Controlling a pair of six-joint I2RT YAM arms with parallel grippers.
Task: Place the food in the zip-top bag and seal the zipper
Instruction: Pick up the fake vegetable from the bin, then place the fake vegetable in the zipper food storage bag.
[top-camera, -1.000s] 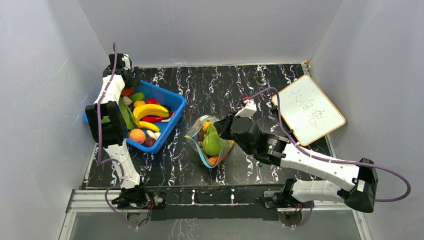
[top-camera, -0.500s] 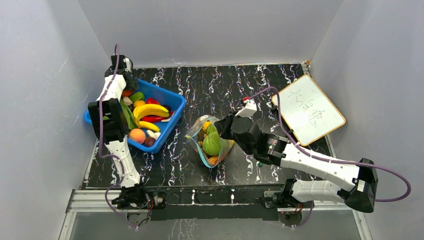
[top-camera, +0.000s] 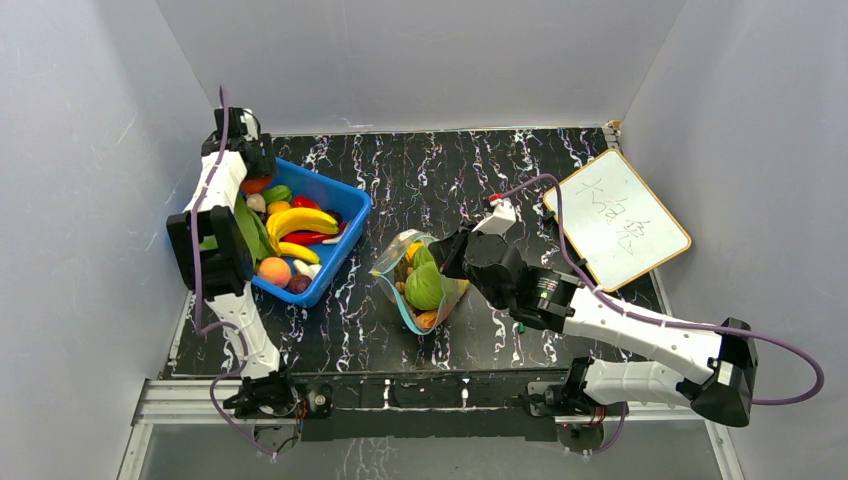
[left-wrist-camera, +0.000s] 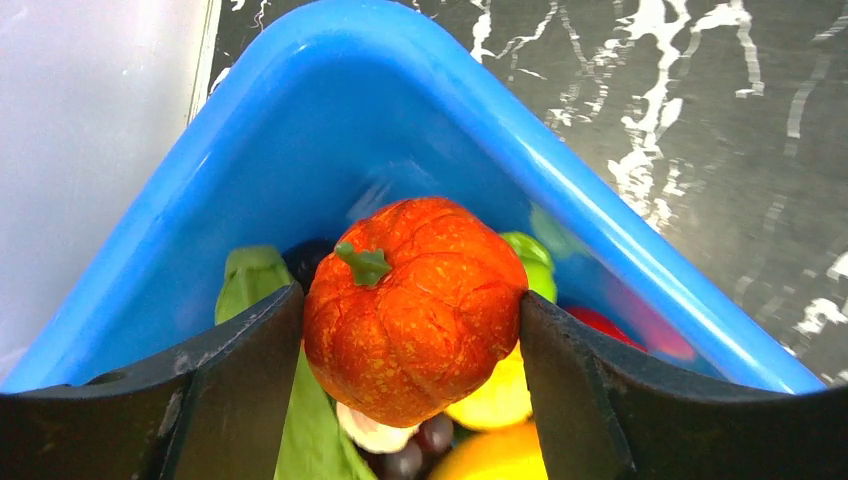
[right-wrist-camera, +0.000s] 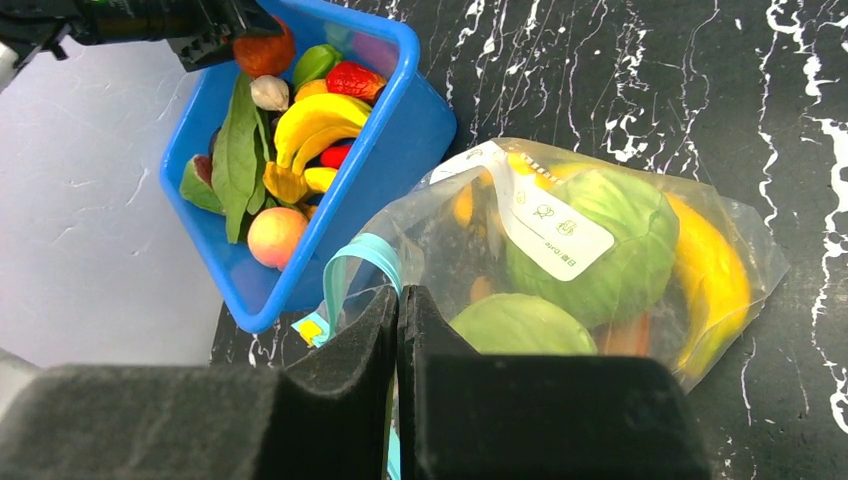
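Item: toy pumpkin (left-wrist-camera: 420, 340), pinched between the fingers of the left gripper (left-wrist-camera: 410, 300), in a corner of the blue bin (left-wrist-camera: 560, 180).
Handling: lift straight up (bin walls close ahead and to either side), then cross the open bench (left-wrist-camera: 720, 120).
Right gripper (right-wrist-camera: 398, 300): pressed together on the zip-top bag (right-wrist-camera: 690, 220) at its mouth, beside the zipper (right-wrist-camera: 360, 255); the bag lies just ahead of it.

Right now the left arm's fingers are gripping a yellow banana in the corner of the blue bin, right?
Not a banana. The left arm's fingers are gripping an orange toy pumpkin in the corner of the blue bin; the left wrist view shows it.
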